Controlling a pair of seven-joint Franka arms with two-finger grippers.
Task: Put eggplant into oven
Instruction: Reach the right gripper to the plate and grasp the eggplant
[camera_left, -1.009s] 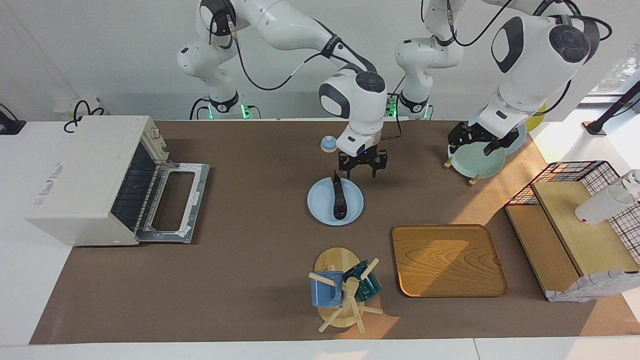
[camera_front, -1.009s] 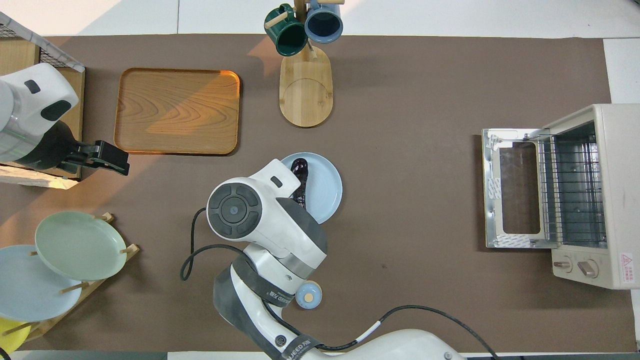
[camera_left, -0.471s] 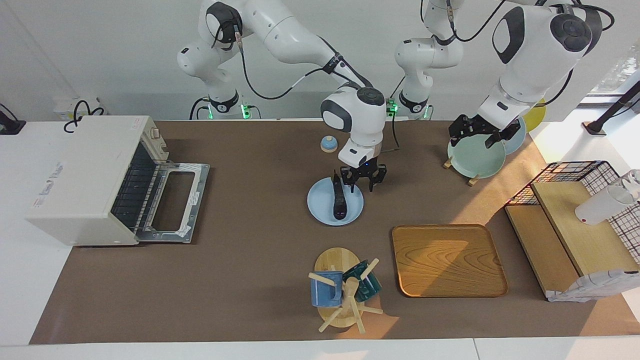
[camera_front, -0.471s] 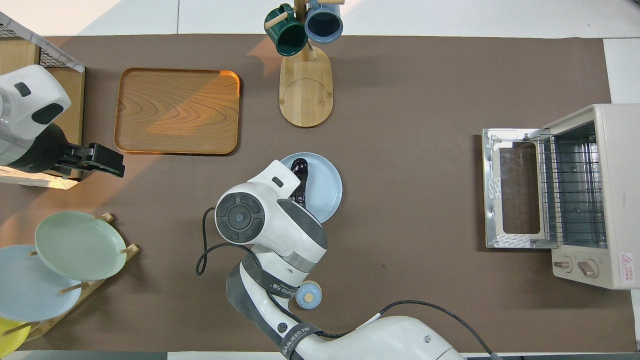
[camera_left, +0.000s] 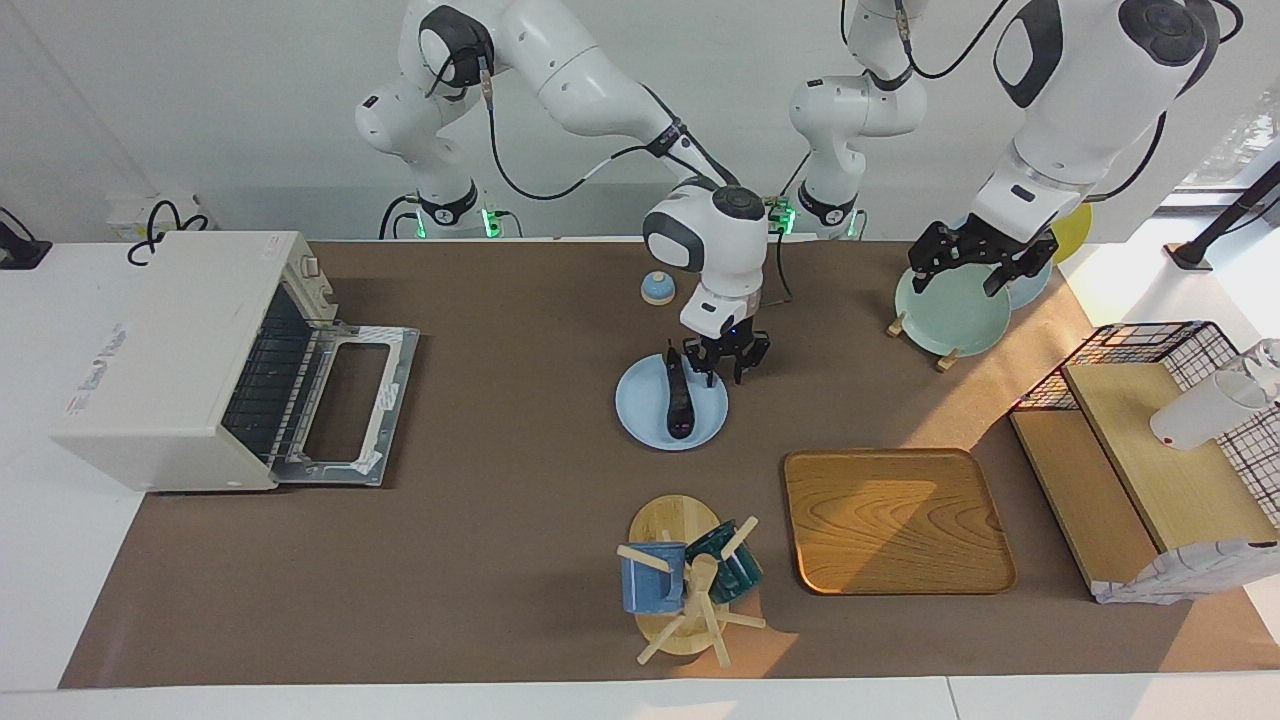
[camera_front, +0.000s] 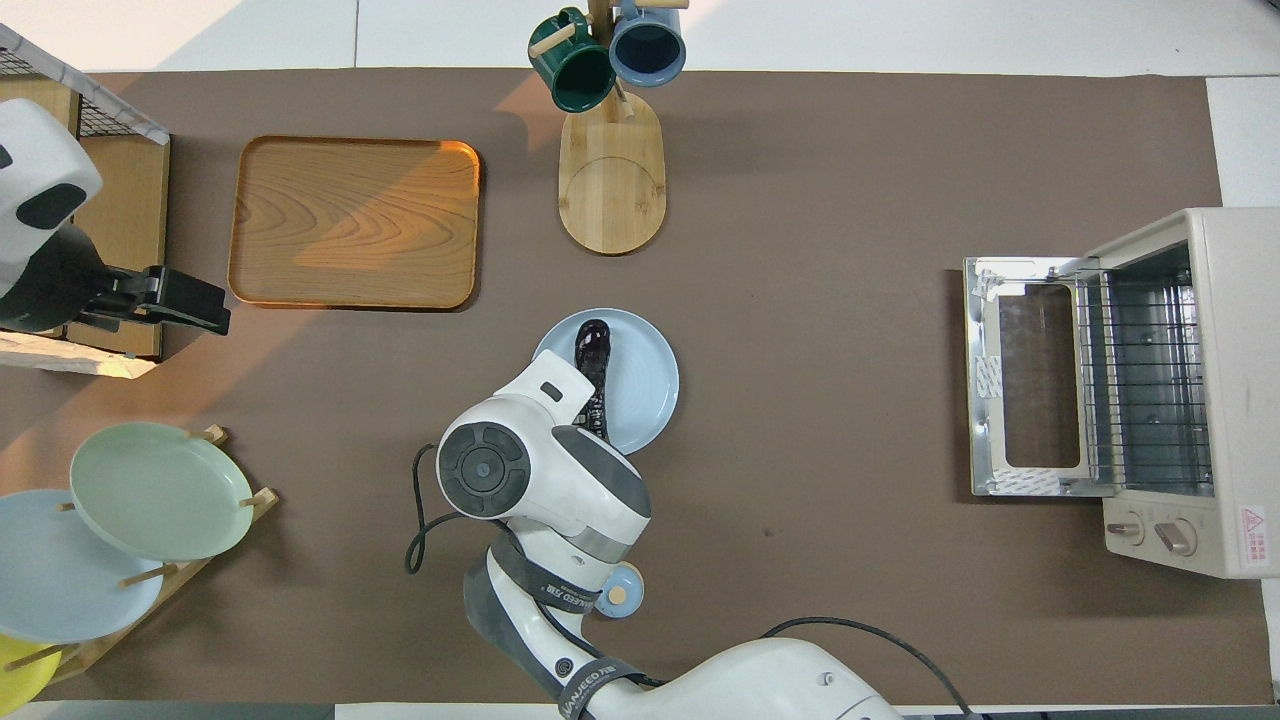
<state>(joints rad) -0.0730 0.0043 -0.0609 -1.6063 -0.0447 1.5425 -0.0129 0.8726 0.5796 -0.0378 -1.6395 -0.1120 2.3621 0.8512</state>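
Note:
The dark purple eggplant lies lengthwise on a light blue plate at mid-table, stem tip toward the robots; it also shows in the overhead view. My right gripper is half open and closing, low over the plate's edge nearer the robots, just beside the eggplant's stem end, toward the left arm's end. In the overhead view its own wrist hides it. The off-white oven stands at the right arm's end, its door folded down open and the wire rack showing. My left gripper is open and empty, high between the plate rack and the wire-basket shelf.
A wooden tray and a mug tree with two mugs sit farther from the robots than the plate. A rack with a green plate and a wire-basket shelf stand at the left arm's end. A small blue knob sits nearer the robots.
My right gripper has come down from above the plate's edge to just over it, beside the eggplant's stem end. My left gripper has risen a little.

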